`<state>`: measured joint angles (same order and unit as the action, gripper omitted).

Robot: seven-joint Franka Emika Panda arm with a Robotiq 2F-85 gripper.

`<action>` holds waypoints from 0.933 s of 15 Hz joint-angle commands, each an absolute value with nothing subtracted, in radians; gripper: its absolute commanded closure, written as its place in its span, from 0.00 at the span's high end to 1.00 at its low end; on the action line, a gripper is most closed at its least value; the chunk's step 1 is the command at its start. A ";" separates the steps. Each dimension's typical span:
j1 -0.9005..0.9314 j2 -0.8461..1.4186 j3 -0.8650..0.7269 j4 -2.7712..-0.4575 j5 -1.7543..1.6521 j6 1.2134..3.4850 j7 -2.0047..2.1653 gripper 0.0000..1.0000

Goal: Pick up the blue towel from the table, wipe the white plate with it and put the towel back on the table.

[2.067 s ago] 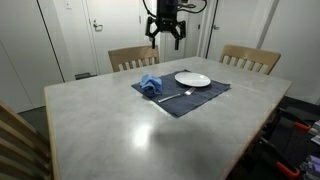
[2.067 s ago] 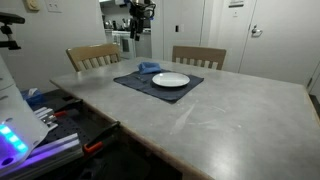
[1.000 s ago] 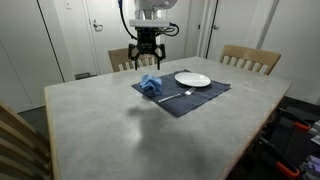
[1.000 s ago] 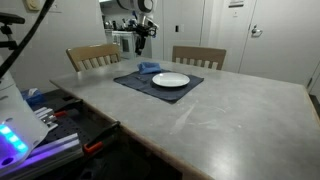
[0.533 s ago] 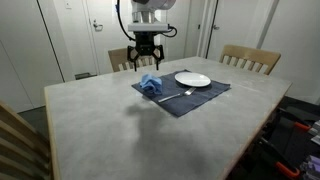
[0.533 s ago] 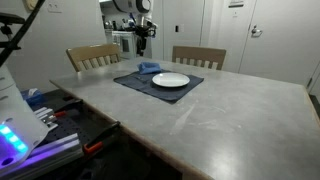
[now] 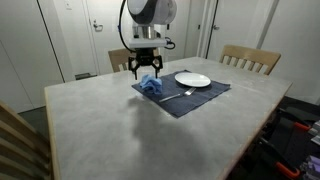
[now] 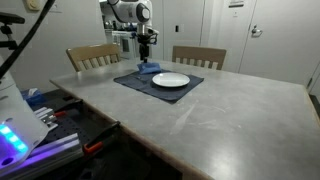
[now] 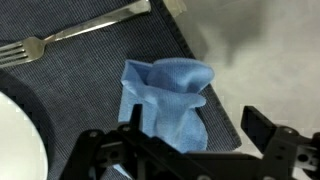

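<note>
Two fingers of the gripper stand spread above the soft, crumpled blue towel, lying on the ribbed dark placemat by its edge, lengthwise roughly along it.

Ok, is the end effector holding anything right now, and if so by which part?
Nothing is held. The end effector hangs open above the blue towel, which lies crumpled on the dark placemat.

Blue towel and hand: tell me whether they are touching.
Not touching. In the wrist view the open hand frames the blue towel, one finger overlapping it in the picture; the fingers are still a small gap above it.
</note>
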<state>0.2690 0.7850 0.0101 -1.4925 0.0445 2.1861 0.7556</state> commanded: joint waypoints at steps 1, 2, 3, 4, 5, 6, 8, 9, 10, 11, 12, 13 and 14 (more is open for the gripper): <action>0.263 0.781 -0.008 -1.540 0.040 2.258 0.742 1.00; 0.261 0.779 -0.012 -1.550 0.042 2.270 0.742 1.00; 0.261 0.779 -0.016 -1.558 0.042 2.279 0.742 1.00; 0.261 0.776 -0.018 -1.568 0.042 2.286 0.740 1.00; 0.259 0.775 -0.016 -1.575 0.046 2.292 0.736 1.00; 0.257 0.775 -0.014 -1.581 0.049 2.300 0.731 0.94; 0.258 0.774 -0.012 -1.588 0.050 2.308 0.728 0.66; 0.259 0.774 -0.013 -1.592 0.048 2.312 0.728 0.59; 0.260 0.773 -0.013 -1.595 0.048 2.313 0.727 0.52; 0.260 0.773 -0.013 -1.597 0.048 2.314 0.727 0.46; 0.257 0.770 -0.010 -1.600 0.050 2.313 0.720 0.38; 0.256 0.765 -0.010 -1.606 0.049 2.314 0.714 0.32; 0.252 0.761 -0.008 -1.610 0.052 2.316 0.705 0.24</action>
